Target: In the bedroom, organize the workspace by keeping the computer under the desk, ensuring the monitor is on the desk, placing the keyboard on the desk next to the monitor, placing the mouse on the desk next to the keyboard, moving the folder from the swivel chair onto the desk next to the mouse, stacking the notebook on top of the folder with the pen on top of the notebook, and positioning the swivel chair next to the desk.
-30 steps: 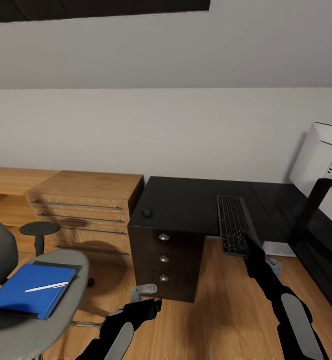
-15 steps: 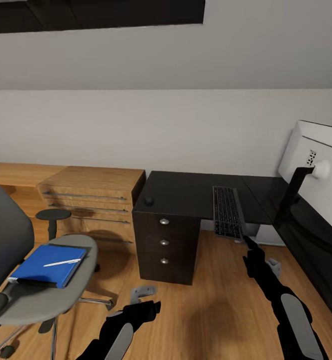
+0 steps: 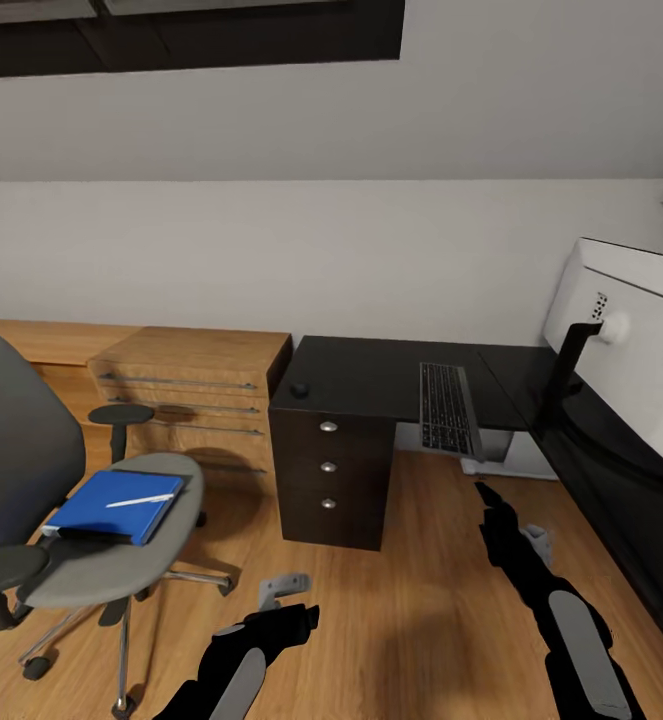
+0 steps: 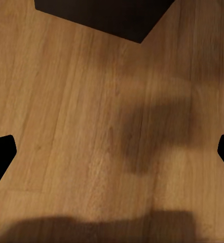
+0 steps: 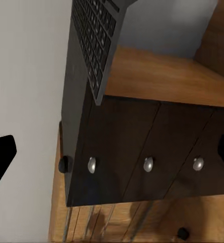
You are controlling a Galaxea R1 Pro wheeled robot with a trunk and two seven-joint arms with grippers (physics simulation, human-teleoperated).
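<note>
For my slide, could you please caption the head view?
Keyboard overhanging the black desk, monitor at right, blue folder and pen waiting on the swivel chair.

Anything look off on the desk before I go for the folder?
Yes: the keyboard overhangs the desk's front edge, its near end past the lip. The mouse sits far off at the desk's left corner, not beside the keyboard.

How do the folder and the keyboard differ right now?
The folder is bright blue; the keyboard is dark grey with black keys. The folder lies on the chair seat with a pale pen on it; the keyboard lies on the black desk with one end overhanging the edge. The folder looks broader, the keyboard long and narrow. Both lie flat, untouched by either gripper.
</note>
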